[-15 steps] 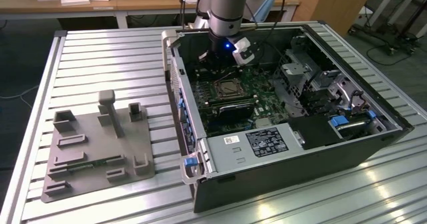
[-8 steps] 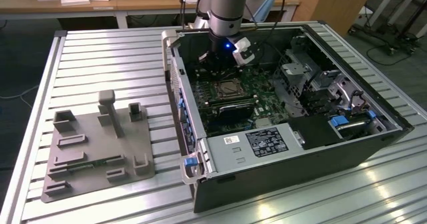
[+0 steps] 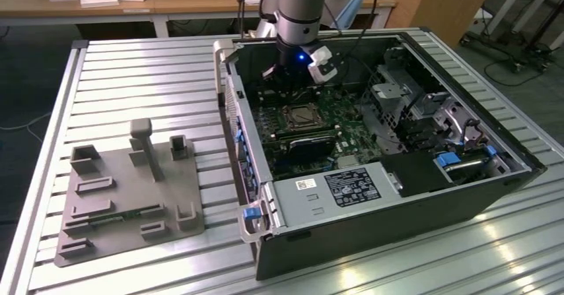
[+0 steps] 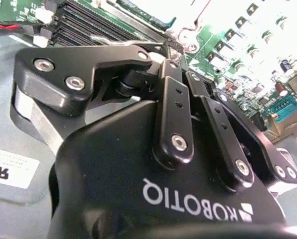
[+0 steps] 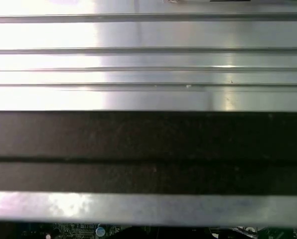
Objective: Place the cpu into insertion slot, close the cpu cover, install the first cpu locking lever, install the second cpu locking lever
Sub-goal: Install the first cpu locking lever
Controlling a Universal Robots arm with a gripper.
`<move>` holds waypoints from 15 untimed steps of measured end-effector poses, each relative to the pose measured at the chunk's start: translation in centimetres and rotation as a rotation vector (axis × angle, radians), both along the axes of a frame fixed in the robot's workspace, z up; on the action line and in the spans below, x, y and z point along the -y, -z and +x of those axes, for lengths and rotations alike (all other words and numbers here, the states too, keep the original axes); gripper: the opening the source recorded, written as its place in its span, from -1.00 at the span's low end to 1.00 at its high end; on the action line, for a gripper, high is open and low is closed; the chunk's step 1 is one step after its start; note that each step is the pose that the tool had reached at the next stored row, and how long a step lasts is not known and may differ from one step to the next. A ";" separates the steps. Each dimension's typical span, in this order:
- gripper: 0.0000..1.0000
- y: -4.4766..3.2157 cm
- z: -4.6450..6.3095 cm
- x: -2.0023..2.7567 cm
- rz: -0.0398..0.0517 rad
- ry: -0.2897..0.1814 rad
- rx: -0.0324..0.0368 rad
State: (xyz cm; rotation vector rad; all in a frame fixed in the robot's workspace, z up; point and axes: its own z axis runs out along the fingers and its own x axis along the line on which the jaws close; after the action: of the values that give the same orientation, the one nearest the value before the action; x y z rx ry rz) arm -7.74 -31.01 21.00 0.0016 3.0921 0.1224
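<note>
One grey fixture stands on the table at the exterior view's left, well apart from the open case. Chief hazard, as judged: the gripper hangs low inside the case, near the slot. A sideways slip could scrape the board, and pressure on an unseated cpu could bend contacts. Whether the cpu sits in the slot cannot be told. In the second wrist view a thin metal rod, perhaps a locking lever, lies close by the gripper. The gripper is clenched; whether it is grasping anything cannot be told.
</note>
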 end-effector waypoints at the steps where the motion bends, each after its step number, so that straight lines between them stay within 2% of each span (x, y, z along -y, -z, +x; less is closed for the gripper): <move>1: -0.80 -0.09 0.0 0.00 0.0000 0.000 -0.0001; 3: -0.80 -0.11 0.0 -0.02 -0.0003 0.000 0.0001; 7: -0.80 -0.13 0.0 -0.05 -0.0114 0.000 -0.0001; 12: -0.80 -0.29 0.0 -0.13 -0.0186 0.000 0.0000; 13: -0.80 -0.33 0.0 -0.16 -0.0230 0.000 0.0001; 15: -0.80 -0.38 0.0 -0.23 -0.0410 0.000 -0.0003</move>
State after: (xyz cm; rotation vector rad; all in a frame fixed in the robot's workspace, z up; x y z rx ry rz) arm -7.70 -30.78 21.38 0.0001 3.0942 0.0590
